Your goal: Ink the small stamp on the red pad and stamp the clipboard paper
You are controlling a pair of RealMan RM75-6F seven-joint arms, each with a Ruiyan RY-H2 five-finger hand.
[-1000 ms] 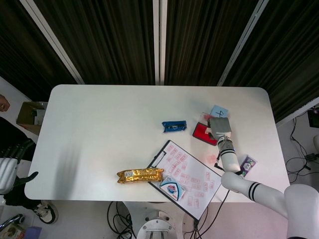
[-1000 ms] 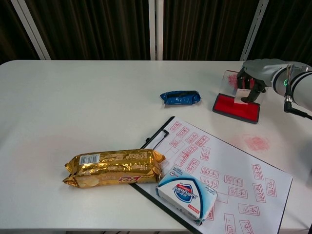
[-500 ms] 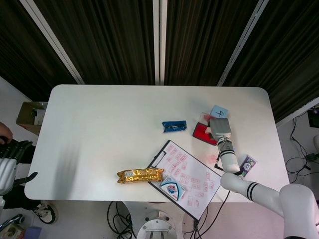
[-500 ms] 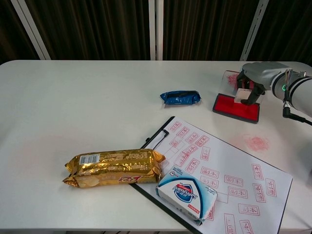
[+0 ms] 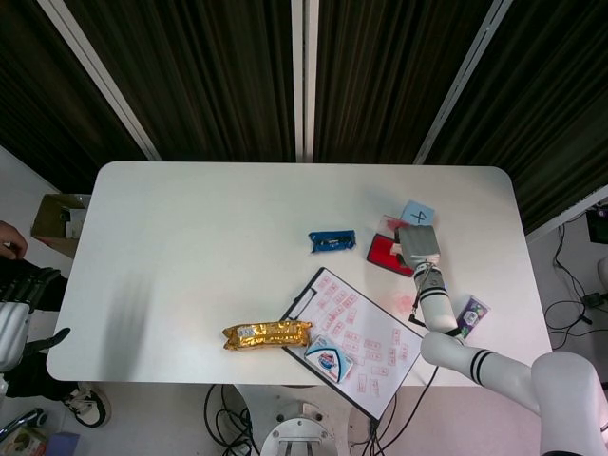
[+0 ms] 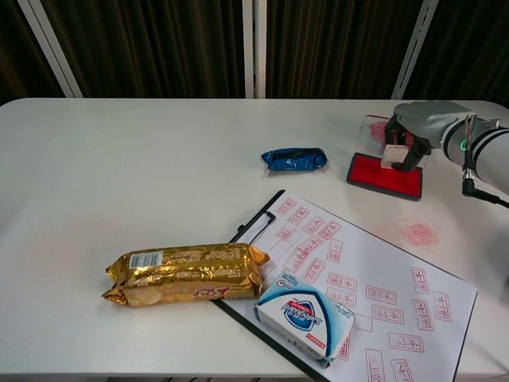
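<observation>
My right hand point(image 6: 412, 127) is over the far right of the table, pinching the small white stamp point(image 6: 391, 156). The stamp's foot is at the far edge of the red ink pad point(image 6: 382, 178); whether it touches is unclear. From above, the right hand point(image 5: 419, 244) covers the stamp and part of the red pad point(image 5: 381, 253). The clipboard paper point(image 6: 374, 278), printed with several red marks, lies near the front edge; it shows as clipboard paper point(image 5: 366, 332) from above. My left hand point(image 5: 24, 299) hangs off the table's left side, holding nothing.
A blue-and-white soap box point(image 6: 305, 317) sits on the clipboard's near corner. Left of it lies a gold snack pack point(image 6: 187, 273), partly on the clipboard edge. A blue packet point(image 6: 294, 159) lies left of the pad. A red ink smear point(image 6: 419, 232) marks the table.
My right hand has kept the stamp in the same place over the red pad. The left hand has barely moved at the table's side.
</observation>
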